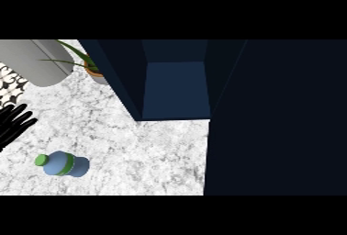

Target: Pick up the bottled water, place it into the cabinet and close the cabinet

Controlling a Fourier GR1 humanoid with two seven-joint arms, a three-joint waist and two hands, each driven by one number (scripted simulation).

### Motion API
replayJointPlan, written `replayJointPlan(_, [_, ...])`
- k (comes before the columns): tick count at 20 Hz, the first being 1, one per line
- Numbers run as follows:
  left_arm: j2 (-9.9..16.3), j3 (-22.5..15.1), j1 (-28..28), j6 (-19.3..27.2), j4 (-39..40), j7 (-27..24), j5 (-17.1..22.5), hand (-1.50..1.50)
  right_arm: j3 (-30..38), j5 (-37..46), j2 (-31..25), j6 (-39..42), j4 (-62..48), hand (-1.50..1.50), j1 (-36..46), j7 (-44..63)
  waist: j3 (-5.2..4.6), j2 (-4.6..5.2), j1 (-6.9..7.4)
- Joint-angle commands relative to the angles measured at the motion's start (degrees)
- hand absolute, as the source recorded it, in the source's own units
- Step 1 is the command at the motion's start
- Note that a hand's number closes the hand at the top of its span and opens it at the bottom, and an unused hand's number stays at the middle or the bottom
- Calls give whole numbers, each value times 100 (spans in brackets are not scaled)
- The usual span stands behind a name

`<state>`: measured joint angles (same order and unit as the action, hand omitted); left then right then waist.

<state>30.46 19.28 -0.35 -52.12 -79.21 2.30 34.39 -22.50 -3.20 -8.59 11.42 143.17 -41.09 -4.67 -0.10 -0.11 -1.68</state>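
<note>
A blue water bottle (64, 164) with a green cap and green band stands on the white marbled counter (149, 156) at the lower left. My left hand (15, 121) shows at the left edge, fingers straight and spread, above the bottle and apart from it. The dark blue cabinet (176, 87) stands at the back centre with its inside open to view. Its door (278, 119) is swung out and fills the right side. My right hand is not in view.
A potted plant (92, 69) with long green leaves stands left of the cabinet. A grey rounded object (37, 62) lies at the top left, with a black-and-white patterned surface (10, 87) below it.
</note>
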Motion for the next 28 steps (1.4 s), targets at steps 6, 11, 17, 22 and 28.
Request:
replayJointPlan(6, [-298, -43, -449, -523, 1814, -906, -1328, -150, -212, 184, -354, -32, 1166, -150, -696, 14, -13, 17, -31])
replayJointPlan(11, [-607, -310, -840, -206, 2591, -1746, -2477, -150, -346, 255, -493, 6, 987, -150, -1045, -442, -22, 24, -122])
replayJointPlan(17, [-800, -632, -1131, -158, 3301, -2514, -3000, -150, -532, 452, -651, -35, 990, -150, -1234, -704, -27, 17, -161])
replayJointPlan(22, [-887, -960, -952, -44, 3630, -3386, -3469, -150, -371, 362, -858, -12, 842, -150, -1504, -1018, -33, 9, -190])
replayJointPlan(28, [-1071, -1147, -1280, -60, 4294, -3891, -3457, 150, -355, 311, -773, -194, 690, -150, -1087, -1013, -40, 72, -97])
